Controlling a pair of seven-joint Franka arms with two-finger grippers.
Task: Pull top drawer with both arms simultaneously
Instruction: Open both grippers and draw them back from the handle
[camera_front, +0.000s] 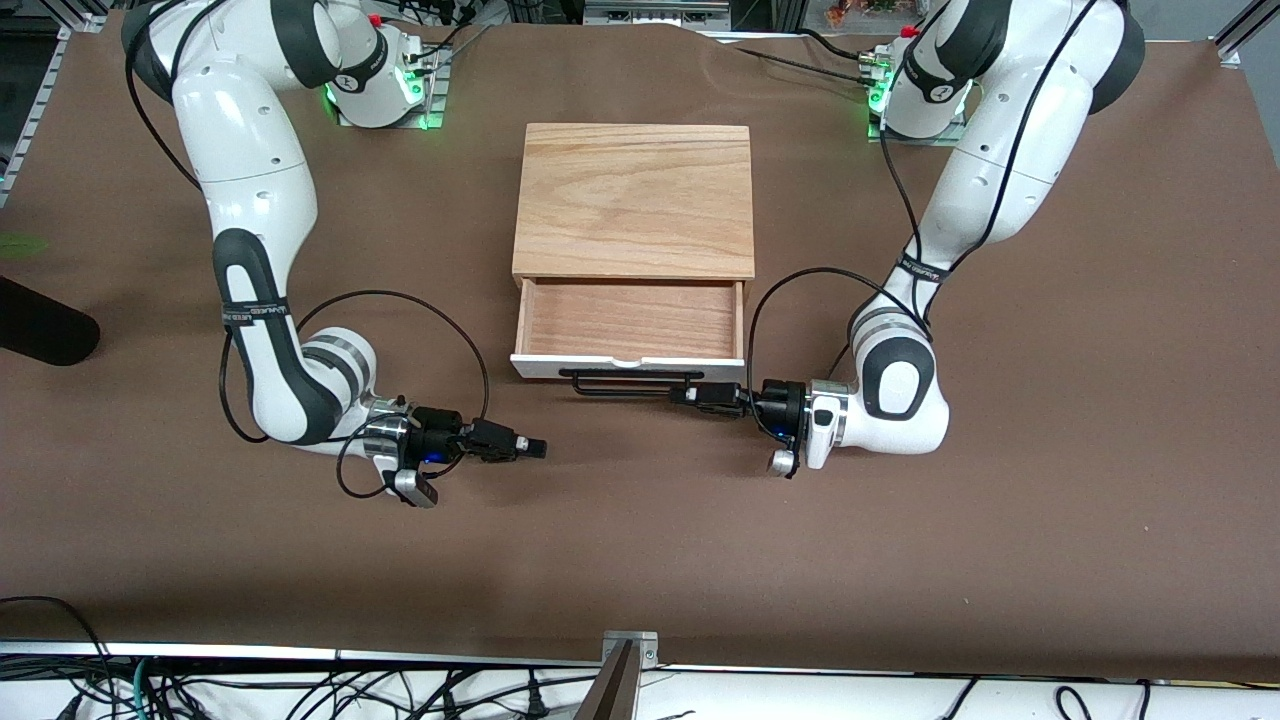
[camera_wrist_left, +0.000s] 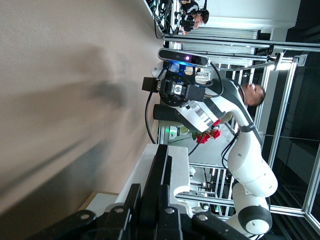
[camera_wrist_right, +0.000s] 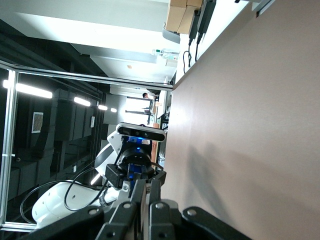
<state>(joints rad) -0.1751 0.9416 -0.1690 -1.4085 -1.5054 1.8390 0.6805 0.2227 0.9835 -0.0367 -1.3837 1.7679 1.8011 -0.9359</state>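
Front view: top drawer (camera_front: 628, 320) sits partly open, left gripper (camera_front: 690, 394) clamped on its handle (camera_front: 632, 376), right gripper (camera_front: 535, 448) pinched closed, empty, nearby.

Box (camera_front: 633, 200): sitting mid-table between the two arm bases, its front facing the front camera. Top drawer (camera_front: 630, 320): standing pulled out of the box toward that camera. Handle (camera_front: 630, 377): running along the drawer front. Left gripper (camera_front: 695, 394): lying low at the handle's end toward the left arm's side, seemingly closed around the bar. Right gripper (camera_front: 535, 449): hanging low over the table (camera_front: 640, 560), apart from the handle, toward the right arm's end.
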